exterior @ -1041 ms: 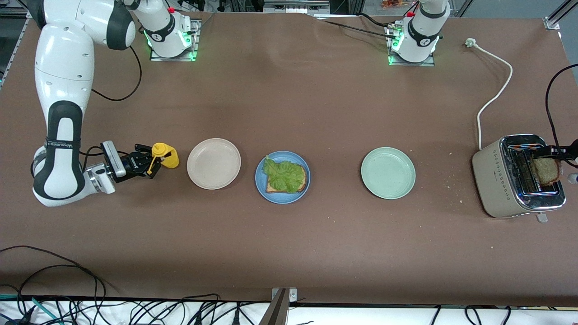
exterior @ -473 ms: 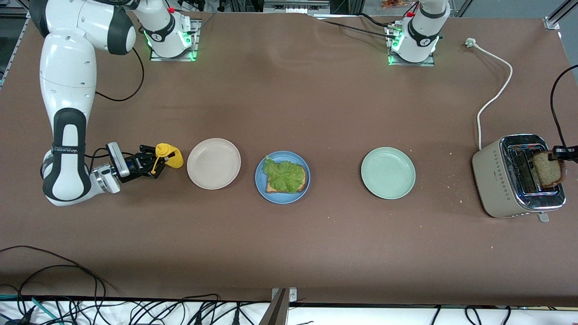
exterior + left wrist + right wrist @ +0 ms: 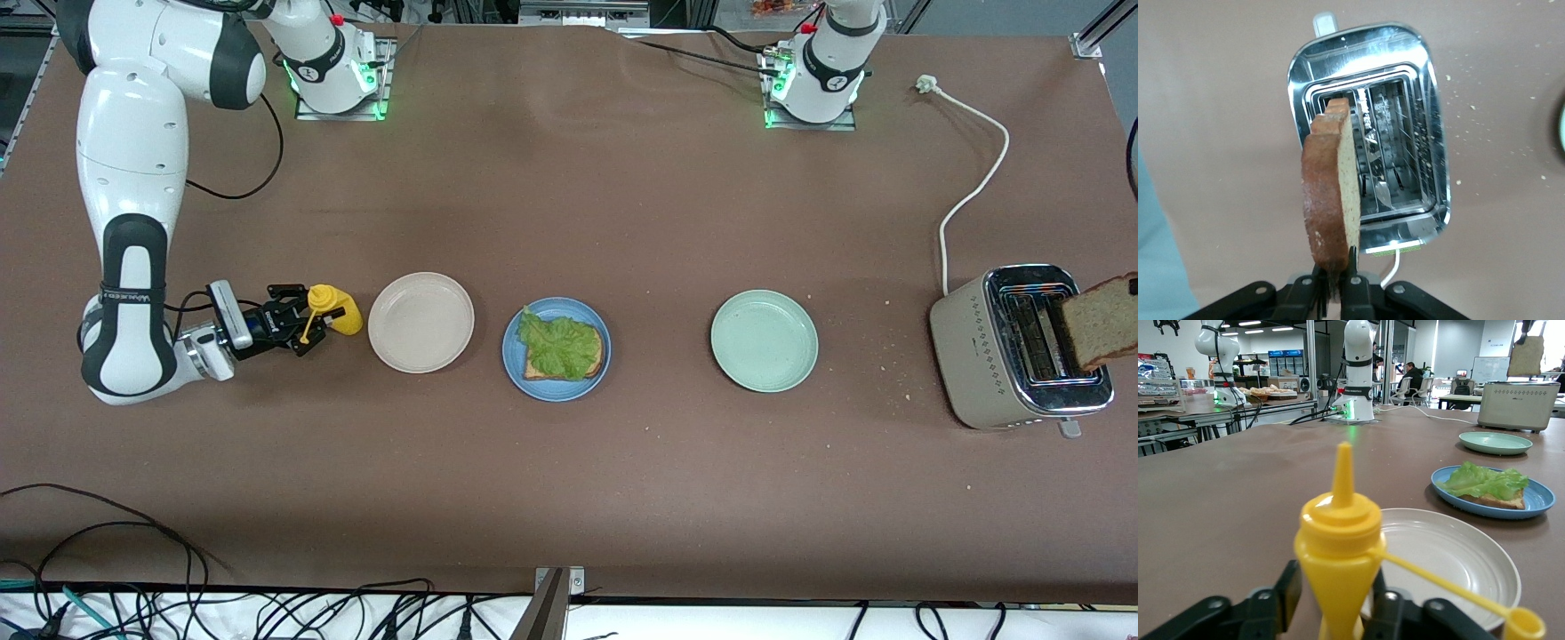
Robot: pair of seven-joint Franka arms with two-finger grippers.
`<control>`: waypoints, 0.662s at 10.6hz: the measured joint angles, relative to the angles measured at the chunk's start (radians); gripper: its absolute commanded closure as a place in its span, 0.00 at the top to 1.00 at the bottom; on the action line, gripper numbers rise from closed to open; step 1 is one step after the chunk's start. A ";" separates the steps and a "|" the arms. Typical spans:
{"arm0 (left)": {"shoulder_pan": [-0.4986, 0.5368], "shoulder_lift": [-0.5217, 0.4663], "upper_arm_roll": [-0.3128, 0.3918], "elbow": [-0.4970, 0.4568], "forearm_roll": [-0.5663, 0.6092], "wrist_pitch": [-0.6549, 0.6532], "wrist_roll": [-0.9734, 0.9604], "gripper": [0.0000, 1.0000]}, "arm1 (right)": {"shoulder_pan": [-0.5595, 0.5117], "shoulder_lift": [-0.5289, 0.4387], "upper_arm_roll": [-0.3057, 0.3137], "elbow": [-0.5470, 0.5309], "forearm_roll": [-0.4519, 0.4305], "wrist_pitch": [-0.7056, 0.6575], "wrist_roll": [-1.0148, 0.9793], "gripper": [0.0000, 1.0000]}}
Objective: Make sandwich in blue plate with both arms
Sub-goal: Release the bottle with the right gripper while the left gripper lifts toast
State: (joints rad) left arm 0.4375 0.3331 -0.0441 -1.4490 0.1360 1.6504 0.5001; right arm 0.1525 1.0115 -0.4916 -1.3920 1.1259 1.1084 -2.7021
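From the front I see the brown felt-like counter (image 3: 569,178); the round blue plate (image 3: 514,363) holds speckled bread under ruffled lettuce (image 3: 560,345), between two bare plates. On the left wrist, my left claw (image 3: 1335,280) pinches a crusty bread slice (image 3: 1331,193) over the chrome toaster (image 3: 1431,133). On the right wrist, my right claw (image 3: 1331,603) flanks the yellow squeeze bottle (image 3: 1338,547); its grip I cannot tell.

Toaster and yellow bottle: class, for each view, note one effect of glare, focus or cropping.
Left wrist view: the toaster has a chrome top that mirrors light, bread slice sharp. Right wrist view: yellow bottle close and soft, ceiling lamps bright. Front view: even light, the slice cut by the frame's edge.
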 measured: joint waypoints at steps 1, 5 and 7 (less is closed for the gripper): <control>-0.002 -0.025 -0.003 0.029 0.000 -0.055 0.001 0.00 | -0.010 0.000 -0.001 0.000 0.000 0.000 0.000 1.00; -0.003 -0.052 -0.067 0.181 0.000 -0.226 0.006 0.00 | -0.034 0.000 -0.033 0.001 -0.015 0.000 0.003 1.00; -0.003 -0.052 -0.121 0.200 -0.010 -0.243 0.005 0.00 | -0.036 0.000 -0.094 0.002 -0.035 -0.001 0.010 1.00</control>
State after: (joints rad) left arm 0.4342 0.2811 -0.1652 -1.2492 0.1263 1.4072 0.5054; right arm 0.1164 1.0113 -0.5860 -1.3904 1.0913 1.1078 -2.6918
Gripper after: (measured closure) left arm 0.907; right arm 0.000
